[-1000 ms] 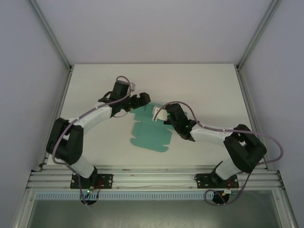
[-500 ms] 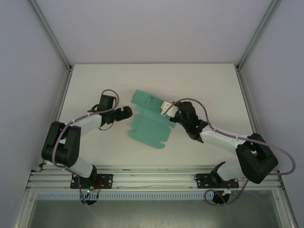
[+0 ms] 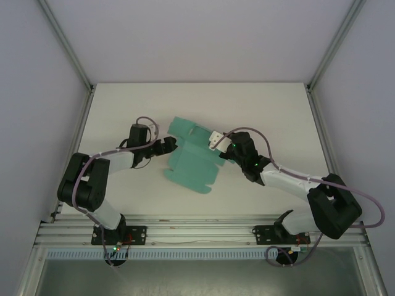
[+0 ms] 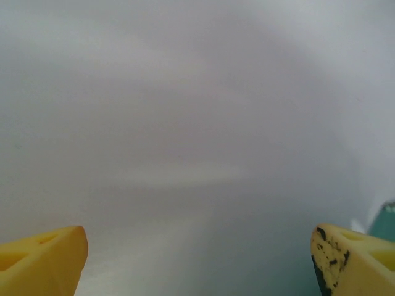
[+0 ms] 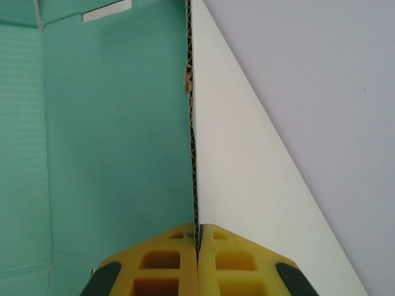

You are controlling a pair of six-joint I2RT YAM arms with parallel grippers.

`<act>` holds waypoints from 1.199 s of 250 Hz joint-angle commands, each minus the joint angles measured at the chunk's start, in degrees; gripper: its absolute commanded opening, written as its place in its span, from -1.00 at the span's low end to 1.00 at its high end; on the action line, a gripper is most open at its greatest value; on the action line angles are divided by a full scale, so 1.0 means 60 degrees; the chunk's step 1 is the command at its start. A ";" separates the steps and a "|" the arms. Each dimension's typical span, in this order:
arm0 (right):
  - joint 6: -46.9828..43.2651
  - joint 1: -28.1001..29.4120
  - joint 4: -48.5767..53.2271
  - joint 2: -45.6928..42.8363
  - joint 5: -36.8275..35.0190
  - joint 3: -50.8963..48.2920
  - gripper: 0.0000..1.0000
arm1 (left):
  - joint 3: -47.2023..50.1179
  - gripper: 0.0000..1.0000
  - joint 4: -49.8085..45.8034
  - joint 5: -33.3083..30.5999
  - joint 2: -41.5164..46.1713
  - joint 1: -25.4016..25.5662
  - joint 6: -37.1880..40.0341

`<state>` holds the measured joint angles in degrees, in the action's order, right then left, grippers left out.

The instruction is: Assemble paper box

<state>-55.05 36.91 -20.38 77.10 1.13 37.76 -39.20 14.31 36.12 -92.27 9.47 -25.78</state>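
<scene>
The paper box [image 3: 188, 166] is a flat teal die-cut sheet lying mid-table, with one flap raised at its right side so its white underside [image 3: 215, 137] shows. My right gripper [image 3: 218, 143] is shut on that flap. In the right wrist view its yellow fingers [image 5: 197, 237] pinch the card's edge, teal face [image 5: 111, 135] to the left and white face to the right. My left gripper [image 3: 171, 145] sits low at the sheet's left edge. Its yellow fingertips [image 4: 43, 262] stand wide apart with nothing between them, and a sliver of teal [image 4: 386, 219] shows at the right.
The white table [image 3: 265, 111] is walled by grey panels with metal posts at the back corners. An aluminium rail [image 3: 197, 234] carrying both arm bases runs along the near edge. Bare table lies behind the sheet and to the far right.
My left gripper pulled back off the sheet's far edge to the left, then crept back to its left edge. My right gripper carried the flap rightward, and the sheet shifted and spread out.
</scene>
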 commanded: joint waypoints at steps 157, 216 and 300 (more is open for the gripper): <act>0.0722 -0.0071 -0.0259 0.0115 0.0579 0.0225 -1.00 | 0.0180 -0.08 0.4267 0.3182 -0.1316 0.0672 -0.1651; 0.0668 -0.0068 -0.0247 0.0104 0.0720 0.0226 -1.00 | 0.0127 -0.63 0.4410 0.3074 -0.1511 0.0713 -0.1855; 0.0024 -0.0009 0.0373 0.0011 0.0645 0.0430 -1.00 | -0.0164 -1.00 0.3374 0.2185 -0.1468 0.0814 -0.1929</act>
<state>-53.08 36.53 -19.68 77.95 4.25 37.91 -37.76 37.50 52.14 -100.64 13.26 -37.34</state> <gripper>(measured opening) 0.046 0.071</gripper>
